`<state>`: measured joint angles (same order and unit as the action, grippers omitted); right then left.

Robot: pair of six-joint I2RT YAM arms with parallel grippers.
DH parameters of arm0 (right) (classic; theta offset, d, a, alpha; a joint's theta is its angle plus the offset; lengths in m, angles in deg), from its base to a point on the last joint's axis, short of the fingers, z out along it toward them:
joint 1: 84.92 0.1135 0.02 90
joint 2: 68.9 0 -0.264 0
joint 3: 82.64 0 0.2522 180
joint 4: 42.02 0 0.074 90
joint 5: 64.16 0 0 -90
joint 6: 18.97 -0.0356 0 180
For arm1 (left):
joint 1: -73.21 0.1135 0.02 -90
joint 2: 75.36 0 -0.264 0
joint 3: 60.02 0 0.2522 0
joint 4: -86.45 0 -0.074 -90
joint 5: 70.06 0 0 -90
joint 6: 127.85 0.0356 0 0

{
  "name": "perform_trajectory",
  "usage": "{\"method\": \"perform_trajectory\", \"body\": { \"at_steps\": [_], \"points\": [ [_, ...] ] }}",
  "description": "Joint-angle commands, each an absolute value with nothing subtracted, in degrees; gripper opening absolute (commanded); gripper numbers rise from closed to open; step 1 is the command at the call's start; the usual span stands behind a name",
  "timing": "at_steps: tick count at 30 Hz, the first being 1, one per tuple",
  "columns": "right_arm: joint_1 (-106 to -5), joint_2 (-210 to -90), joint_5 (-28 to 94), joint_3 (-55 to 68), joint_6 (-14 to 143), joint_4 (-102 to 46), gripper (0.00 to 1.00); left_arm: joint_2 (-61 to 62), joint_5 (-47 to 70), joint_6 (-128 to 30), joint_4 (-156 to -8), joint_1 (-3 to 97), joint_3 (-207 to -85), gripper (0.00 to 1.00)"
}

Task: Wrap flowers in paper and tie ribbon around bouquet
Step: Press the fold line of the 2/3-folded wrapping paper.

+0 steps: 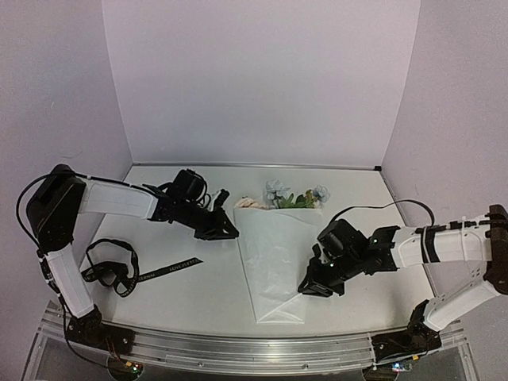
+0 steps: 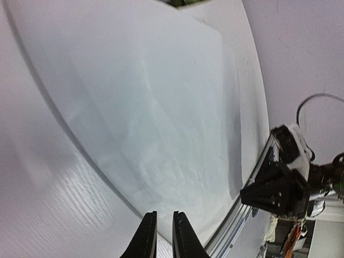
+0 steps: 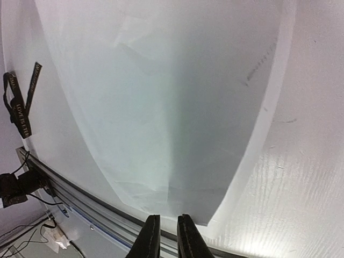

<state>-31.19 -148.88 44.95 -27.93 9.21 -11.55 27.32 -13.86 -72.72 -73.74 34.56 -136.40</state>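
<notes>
Flanking bouquet (image 1: pixel 274 250): left gripper (image 1: pixel 230 232), right gripper (image 1: pixel 306 287)

The paper (image 2: pixel 161 107) lay flat across most of the view on the white table (image 2: pixel 48 204), a scrap of green leaf (image 2: pixel 180 2) at its far end. The left gripper (image 2: pixel 164 217) stood slightly apart at the paper's edge, empty, with a black arm base (image 2: pixel 279 188) at right
</notes>
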Motion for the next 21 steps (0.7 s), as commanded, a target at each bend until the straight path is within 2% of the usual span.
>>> {"method": "perform_trajectory", "body": {
  "at_steps": [1, 10, 17, 21],
  "points": [
    [-31.01, -150.2, 44.09, -26.26, 12.88, -6.41, 0.12, 23.21, -12.96, -73.1, -75.46, 27.74, -133.16, 0.12],
    [-30.96, -152.26, 42.5, -27.54, 12.53, -6.27, 0.12, 25.73, -14.36, -74.68, -77.22, 14.65, -131.84, 0.1],
    [-28.26, -148.56, 39.6, -27.25, 15.75, -0.49, 0.13, 31.49, -16.79, -74.08, -76.73, 10.18, -135.4, 0.09],
    [-26.23, -145.96, 37.09, -27.68, 17.65, 3.05, 0.18, 33.15, -16.89, -73.87, -76.11, 9.33, -135.84, 0.08]
  ]
}}
